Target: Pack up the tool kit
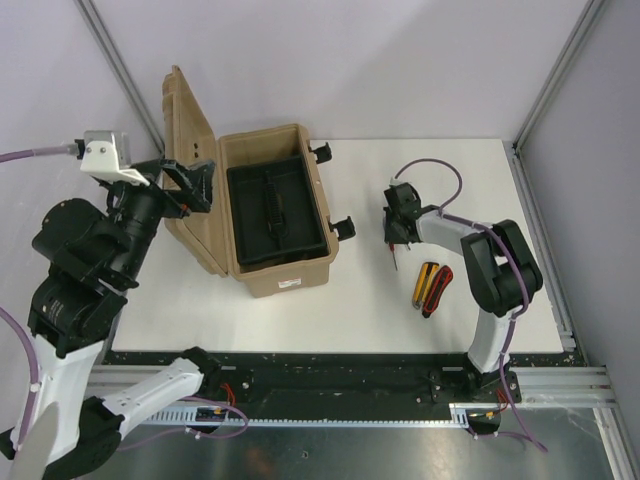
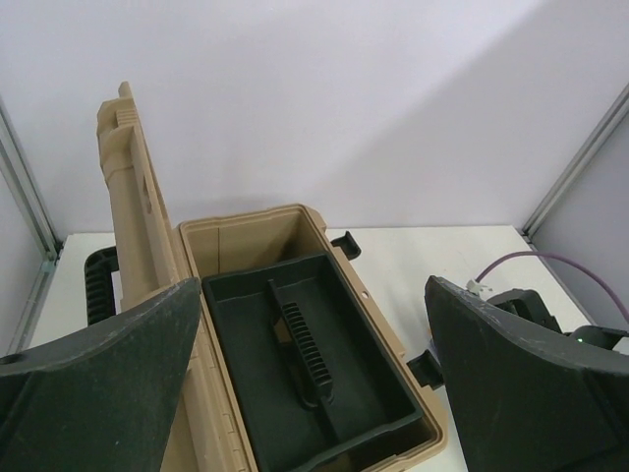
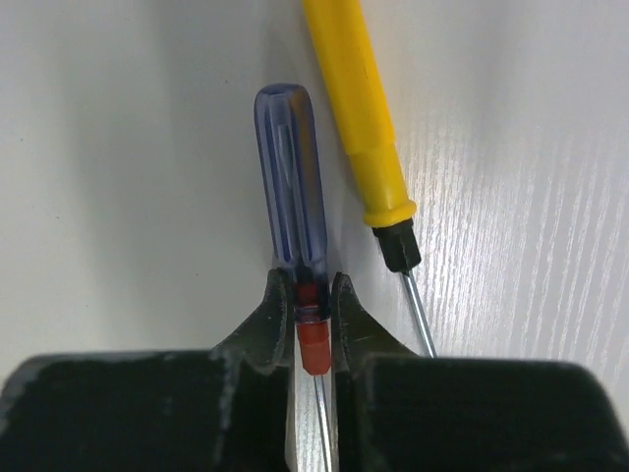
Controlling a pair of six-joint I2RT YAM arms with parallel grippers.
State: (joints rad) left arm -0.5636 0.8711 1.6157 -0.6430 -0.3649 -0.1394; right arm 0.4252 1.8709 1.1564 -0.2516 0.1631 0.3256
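- Tan plastic toolbox [image 1: 260, 280], one, sits on the left half of the white table [image 1: 200, 310]. Its lid [image 1: 190, 120] stands upright on the box's left side.
- One black tray [image 1: 300, 225] lies inside the box, with a single ribbed handle bar along its middle.
- Two black latches [image 1: 345, 228] hang loose on the box's right wall.
- Two pincers are in view. The left pincer [image 2: 313, 295] hovers by the lid, spread wide and holding nothing. The right pincer [image 3: 313, 315] is down at the table, to the right of the box, clamped on the red collar of one blue screwdriver [image 3: 290, 177].
- One yellow screwdriver [image 3: 359, 118] lies just beside the blue one, clear of the fingers.
- One red-and-black tool [image 1: 438, 288] lies near the right arm with a yellow piece against its left side. That piece is not the same yellow screwdriver.
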